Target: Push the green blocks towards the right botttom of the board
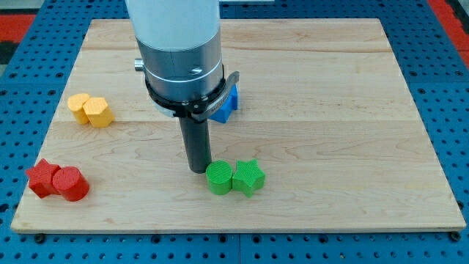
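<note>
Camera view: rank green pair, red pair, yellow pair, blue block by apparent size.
1. Red pair and green pair: look alike, no ranking.
2. Yellow pair: slightly smaller, but farther up the view, so unsure.
3. Blue block: smallest, partly hidden by the arm.

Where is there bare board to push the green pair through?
Bare: the board right of the green cylinder and green star, to its right bottom corner. Crowded: my tip touches the cylinder's upper left; yellow blocks and red blocks sit left.

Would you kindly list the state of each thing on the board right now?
My tip: down on the board, touching the green cylinder's left.
Green cylinder: touching the green star.
Green star: upright.
Yellow blocks: paired.
Red blocks: paired.
Blue block: partly hidden.
</note>
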`<state>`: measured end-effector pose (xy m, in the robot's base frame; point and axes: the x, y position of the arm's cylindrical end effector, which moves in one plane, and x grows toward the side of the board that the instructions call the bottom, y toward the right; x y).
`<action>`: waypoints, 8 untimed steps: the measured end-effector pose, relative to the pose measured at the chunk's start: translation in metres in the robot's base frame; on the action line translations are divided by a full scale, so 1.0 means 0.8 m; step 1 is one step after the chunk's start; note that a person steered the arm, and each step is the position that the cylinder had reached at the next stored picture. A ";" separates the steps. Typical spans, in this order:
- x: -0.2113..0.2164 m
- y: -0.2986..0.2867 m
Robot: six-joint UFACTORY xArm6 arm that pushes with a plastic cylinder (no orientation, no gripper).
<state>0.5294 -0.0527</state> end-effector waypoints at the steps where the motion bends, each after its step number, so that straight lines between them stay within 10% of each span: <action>1: 0.000 0.000; 8: -0.017 -0.106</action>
<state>0.5160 -0.1377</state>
